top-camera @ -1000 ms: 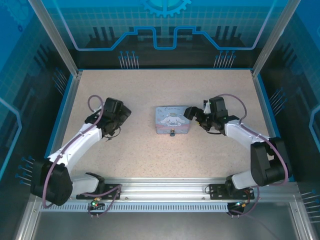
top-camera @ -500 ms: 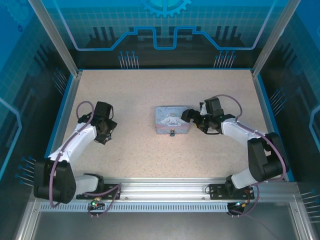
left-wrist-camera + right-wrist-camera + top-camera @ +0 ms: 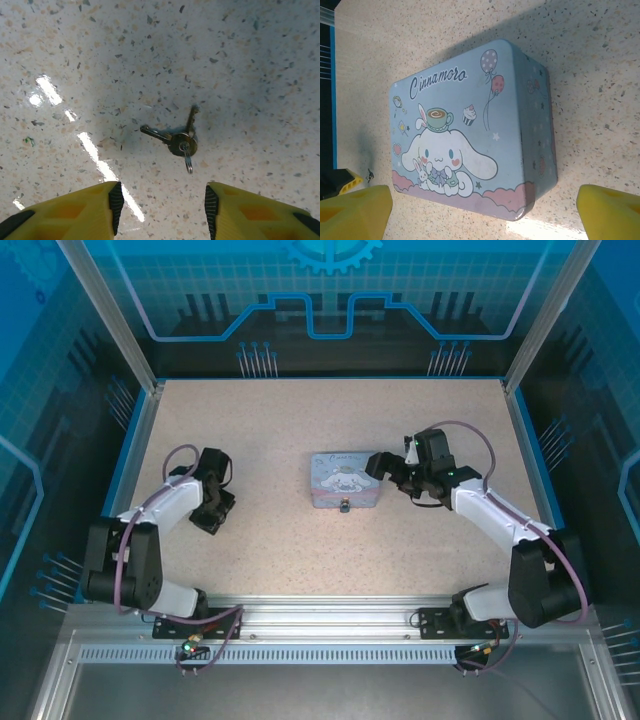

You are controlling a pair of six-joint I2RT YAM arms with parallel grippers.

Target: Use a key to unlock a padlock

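Two small keys on a ring lie flat on the speckled table, just ahead of my left gripper. Its yellow fingers stand partly apart with bare table between them. From above, the left gripper points down at the table's left side and covers the keys. The padlock is a tiny dark piece at the near front of the pale blue cartoon tin. My right gripper stands open just right of the tin, touching nothing.
The table has a blue rim on the left and right, and aluminium posts stand at the back corners. Speckled tabletop lies between the tin and the arms' base rail.
My left gripper has swung left and nearer to the table's left side, and its jaws have narrowed from wide to partly open. The right gripper has shifted only slightly beside the tin.
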